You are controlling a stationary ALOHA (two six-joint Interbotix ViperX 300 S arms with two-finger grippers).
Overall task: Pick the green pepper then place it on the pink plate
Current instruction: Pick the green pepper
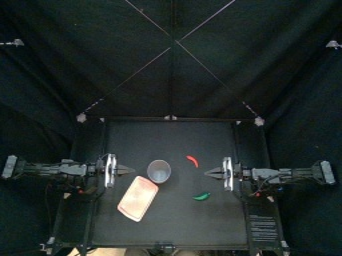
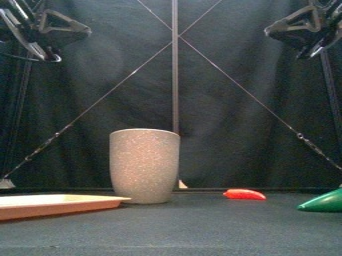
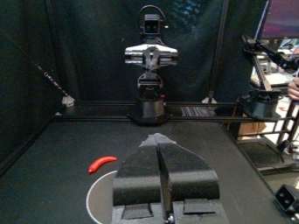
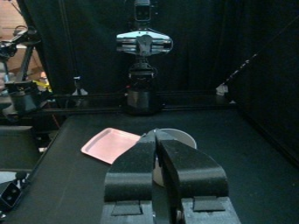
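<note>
So nothing is grasped yet: my left hand (image 1: 115, 173) and right hand (image 1: 222, 174) hang at the table's (image 1: 227, 228) sides, both pinched together and empty. The green pepper (image 1: 202, 197) lies right of the pink plate (image 1: 138, 198), apart from it. Next, I judge, my right hand must widen and drop over it. Count: 1 green pepper, 1 red chilli (image 1: 195, 160), 1 grey speckled cup (image 1: 160, 172), 1 pink plate.

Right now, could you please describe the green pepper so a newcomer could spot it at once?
On the table, find the grey cup near the middle. The green pepper lies right of it and nearer the front edge. It is the only green thing: the red pepper lies farther back, the pink tray to the left.
</note>
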